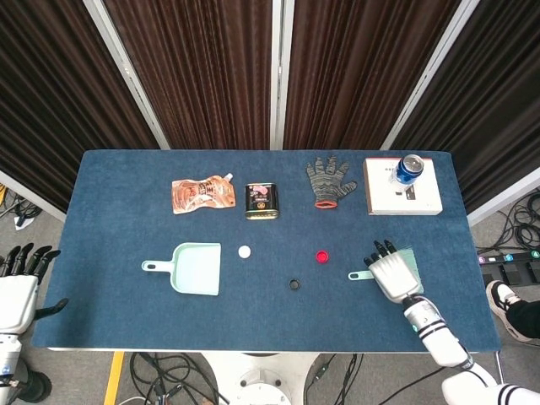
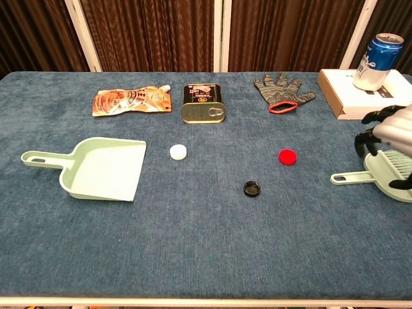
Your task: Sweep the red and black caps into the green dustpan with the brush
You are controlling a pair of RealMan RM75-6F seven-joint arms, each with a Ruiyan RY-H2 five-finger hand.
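Note:
The green dustpan (image 1: 193, 268) (image 2: 104, 168) lies at the left of the blue table, mouth toward the middle. The red cap (image 1: 321, 256) (image 2: 287, 156) and the black cap (image 1: 294, 284) (image 2: 252, 188) sit between it and the pale green brush (image 1: 363, 274) (image 2: 353, 177) at the right. My right hand (image 1: 391, 272) (image 2: 389, 134) hovers over the brush head with fingers spread, holding nothing. My left hand (image 1: 18, 287) hangs open off the table's left edge, seen only in the head view.
A white cap (image 1: 245, 251) (image 2: 179, 152) lies just right of the dustpan. Along the back stand a snack pouch (image 1: 202, 195), a tin (image 1: 261, 201), a knitted glove (image 1: 328, 180) and a white box (image 1: 402, 198) with a blue can (image 1: 409, 168).

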